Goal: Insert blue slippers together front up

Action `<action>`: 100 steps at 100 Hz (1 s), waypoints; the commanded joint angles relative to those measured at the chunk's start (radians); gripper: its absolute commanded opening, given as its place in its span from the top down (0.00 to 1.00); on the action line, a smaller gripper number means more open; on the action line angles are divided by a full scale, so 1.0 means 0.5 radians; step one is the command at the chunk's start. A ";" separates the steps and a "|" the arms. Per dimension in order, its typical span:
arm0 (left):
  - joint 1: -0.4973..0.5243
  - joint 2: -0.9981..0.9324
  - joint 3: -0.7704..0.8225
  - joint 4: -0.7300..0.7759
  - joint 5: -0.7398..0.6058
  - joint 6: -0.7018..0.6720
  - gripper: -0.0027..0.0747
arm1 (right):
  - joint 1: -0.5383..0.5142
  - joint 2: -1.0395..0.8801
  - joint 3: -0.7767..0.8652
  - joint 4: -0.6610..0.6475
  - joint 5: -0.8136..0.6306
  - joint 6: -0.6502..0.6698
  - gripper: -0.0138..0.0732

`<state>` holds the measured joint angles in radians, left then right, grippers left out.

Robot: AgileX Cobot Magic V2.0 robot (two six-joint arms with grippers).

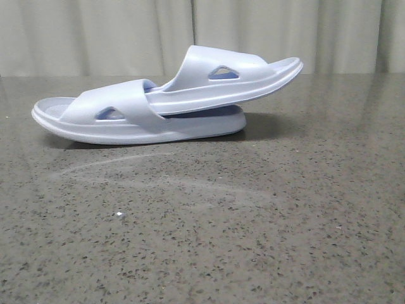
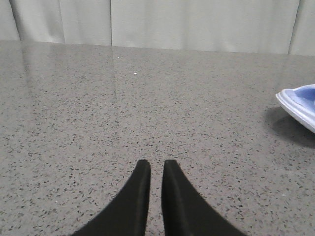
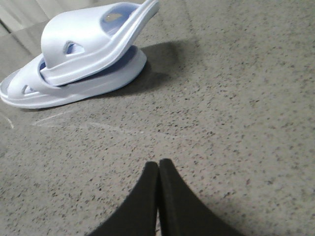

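Note:
The two blue slippers lie at the back of the table, one pushed into the other. The lower slipper (image 1: 126, 120) rests flat. The upper slipper (image 1: 234, 73) has one end tucked under the lower one's strap and its other end raised to the right. Both show in the right wrist view, the upper slipper (image 3: 88, 34) over the lower slipper (image 3: 83, 88). One slipper end (image 2: 300, 103) shows in the left wrist view. My left gripper (image 2: 156, 164) is empty, with its fingers almost together over bare table. My right gripper (image 3: 158, 164) is shut and empty, well short of the slippers. Neither gripper shows in the front view.
The grey speckled stone table (image 1: 253, 221) fills all views. A pale pleated curtain (image 1: 126, 31) hangs behind its far edge. A tiny white speck (image 1: 118, 215) lies on the table in front of the slippers.

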<state>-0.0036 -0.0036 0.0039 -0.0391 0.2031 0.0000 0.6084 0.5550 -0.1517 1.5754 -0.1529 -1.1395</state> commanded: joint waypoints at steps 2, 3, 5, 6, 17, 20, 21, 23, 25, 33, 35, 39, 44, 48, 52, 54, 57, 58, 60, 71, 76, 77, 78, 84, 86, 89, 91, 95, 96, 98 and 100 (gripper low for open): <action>0.004 -0.061 0.018 -0.014 -0.159 -0.015 0.95 | 0.000 -0.002 -0.042 -0.016 -0.136 -0.022 0.93; 0.004 -0.061 0.018 -0.014 -0.159 -0.015 0.95 | 0.000 -0.006 -0.042 -0.026 -0.152 -0.022 0.93; 0.004 -0.061 0.018 -0.014 -0.159 -0.015 0.95 | 0.000 -0.019 -0.032 -0.048 -0.175 -0.022 0.93; 0.004 -0.061 0.018 -0.014 -0.159 -0.015 0.95 | 0.000 -0.028 -0.028 -0.081 -0.183 -0.022 0.93; 0.004 -0.061 0.018 -0.014 -0.159 -0.015 0.95 | 0.000 -0.103 0.049 -0.677 -0.322 0.202 0.93; 0.004 -0.061 0.018 -0.014 -0.159 -0.015 0.95 | -0.013 -0.134 0.075 -0.899 -0.359 0.425 0.93; 0.004 -0.061 0.018 -0.014 -0.159 -0.015 0.95 | -0.021 -0.141 0.091 -0.958 -0.368 0.471 0.93; 0.004 -0.061 0.018 -0.014 -0.159 -0.015 0.95 | -0.039 -0.165 0.117 -1.129 -0.399 0.608 0.93; 0.004 -0.061 0.018 -0.014 -0.159 -0.015 0.95 | -0.053 -0.190 0.135 -1.293 -0.432 0.736 0.93; 0.004 -0.061 0.018 -0.014 -0.159 -0.015 0.95 | -0.182 -0.290 0.241 -1.798 -0.524 1.052 0.93; 0.004 -0.061 0.018 -0.014 -0.159 -0.015 0.95 | -0.224 -0.321 0.261 -1.852 -0.522 1.095 0.93; 0.004 -0.061 0.018 -0.014 -0.159 -0.015 0.95 | -0.299 -0.390 0.290 -1.959 -0.513 1.139 0.93; 0.004 -0.061 0.018 -0.014 -0.159 -0.015 0.95 | -0.420 -0.474 0.329 -2.056 -0.503 1.173 0.93; 0.004 -0.061 0.018 -0.014 -0.159 -0.015 0.95 | -0.511 -0.522 0.349 -2.153 -0.502 1.188 0.93; 0.004 -0.061 0.018 -0.014 -0.159 -0.015 0.95 | -0.601 -0.571 0.364 -2.242 -0.502 1.222 0.93; 0.004 -0.061 0.018 -0.014 -0.159 -0.015 0.95 | -0.631 -0.586 0.364 -2.292 -0.489 1.235 0.93; 0.004 -0.061 0.018 -0.014 -0.159 -0.015 0.95 | -0.703 -0.616 0.364 -2.383 -0.475 1.268 0.93; 0.004 -0.061 0.018 -0.014 -0.159 -0.015 0.95 | -0.716 -0.627 0.364 -2.404 -0.475 1.287 0.93; 0.004 -0.061 0.018 -0.014 -0.159 -0.015 0.95 | -0.758 -0.643 0.364 -2.471 -0.475 1.325 0.93; 0.004 -0.061 0.018 -0.014 -0.159 -0.015 0.95 | -0.930 -0.710 0.364 -2.822 -0.446 1.506 0.93; 0.004 -0.061 0.018 -0.014 -0.159 -0.015 0.95 | -0.990 -0.739 0.364 -2.895 -0.408 1.554 0.93; 0.004 -0.061 0.018 -0.014 -0.159 -0.015 0.95 | -0.999 -0.748 0.364 -2.895 -0.401 1.559 0.93; 0.004 -0.061 0.018 -0.014 -0.159 -0.015 0.95 | -1.016 -0.752 0.364 -2.895 -0.383 1.563 0.93; 0.004 -0.061 0.018 -0.014 -0.159 -0.015 0.95 | -1.087 -0.793 0.364 -2.895 -0.291 1.590 0.93; 0.004 -0.061 0.018 -0.014 -0.159 -0.015 0.95 | -1.115 -0.807 0.364 -2.895 -0.251 1.593 0.93; 0.004 -0.061 0.018 -0.014 -0.159 -0.015 0.95 | -1.166 -0.824 0.364 -2.895 -0.200 1.600 0.93; 0.004 -0.061 0.018 -0.014 -0.159 -0.015 0.95 | -1.187 -0.837 0.364 -2.895 -0.168 1.612 0.93; 0.004 -0.061 0.018 -0.014 -0.159 -0.015 0.95 | -1.243 -0.862 0.364 -2.895 -0.109 1.629 0.93; 0.004 -0.061 0.018 -0.014 -0.159 -0.015 0.95 | -1.259 -0.870 0.364 -2.895 -0.101 1.634 0.93; 0.004 -0.061 0.018 -0.014 -0.159 -0.015 0.95 | -1.274 -0.879 0.364 -2.895 -0.076 1.644 0.93; 0.004 -0.061 0.018 -0.014 -0.159 -0.015 0.95 | -1.294 -0.889 0.364 -2.895 -0.057 1.650 0.93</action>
<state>-0.0036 -0.0036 0.0039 -0.0410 0.2031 0.0000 0.0109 0.1231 0.0109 0.1457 -0.1683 -0.3410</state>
